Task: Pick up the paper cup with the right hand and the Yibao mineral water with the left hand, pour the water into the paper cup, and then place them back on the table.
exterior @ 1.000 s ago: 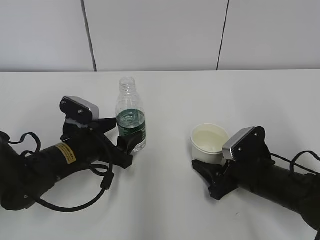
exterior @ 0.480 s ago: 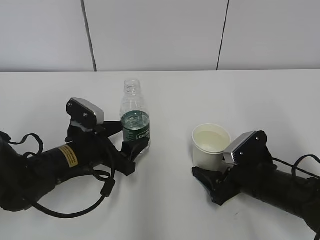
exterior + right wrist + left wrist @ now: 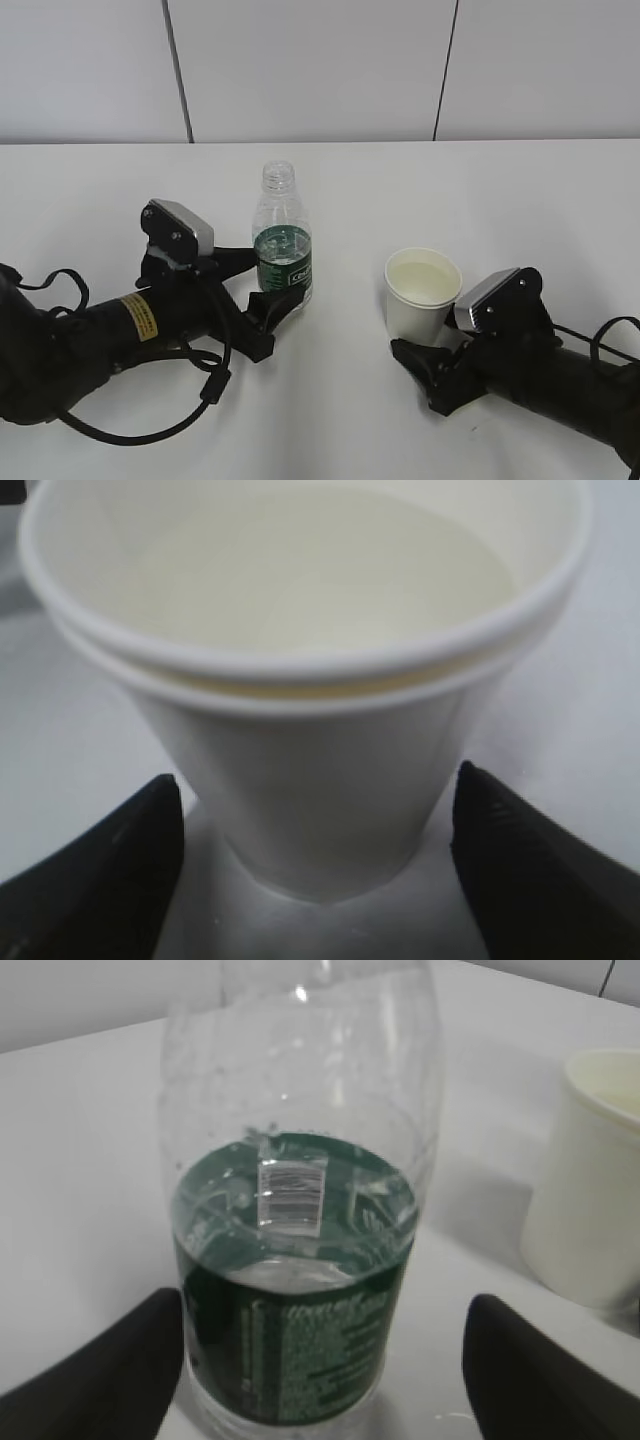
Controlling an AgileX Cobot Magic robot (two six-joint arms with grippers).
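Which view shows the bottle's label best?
The left wrist view: the bottle fills it, its green label close and legible. The exterior view shows the label small; the right wrist view shows only the cup.

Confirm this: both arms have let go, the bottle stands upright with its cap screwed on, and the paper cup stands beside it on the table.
One detail is wrong: the bottle has no cap; the exterior view shows its bare, open threaded neck. The rest holds: it stands upright, the paper cup stands on the table beside it, and both wrist views show jaws spread.
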